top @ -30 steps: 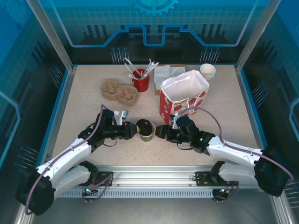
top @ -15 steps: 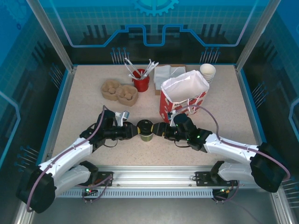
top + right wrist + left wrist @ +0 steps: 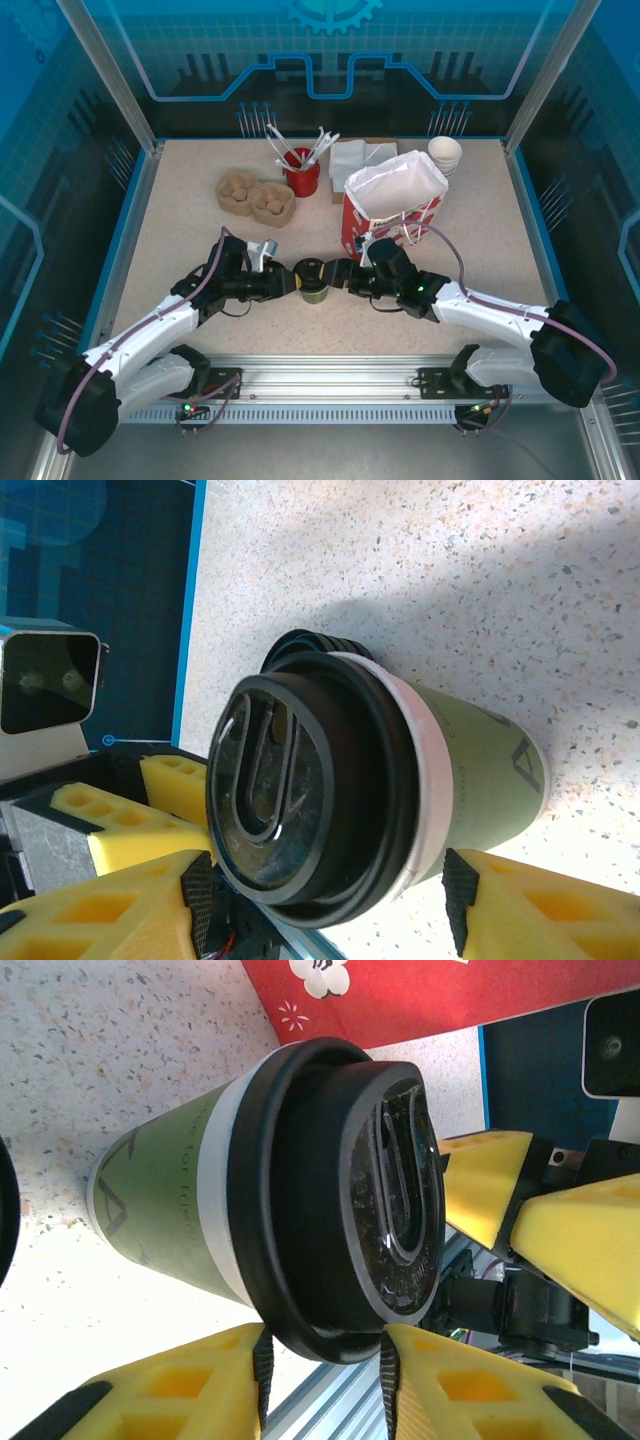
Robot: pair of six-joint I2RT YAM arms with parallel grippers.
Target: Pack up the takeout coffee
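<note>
The takeout coffee, an olive-green paper cup with a black lid, stands on the table just in front of the red paper bag. My left gripper comes at it from the left. In the left wrist view its pads are at the lower rim of the lid, and the left gripper is opening. My right gripper reaches in from the right. In the right wrist view it stands open with the cup between its fingers and a small gap at the far pad.
The bag stands open-topped with a white lining, right behind the right wrist. At the back are a red cup of utensils, a brown pulp carrier, napkins and a stack of white cups. The metal rail runs along the near edge.
My right gripper has slid left until its fingers straddle the cup. The cup has barely shifted. The left arm has barely moved.
</note>
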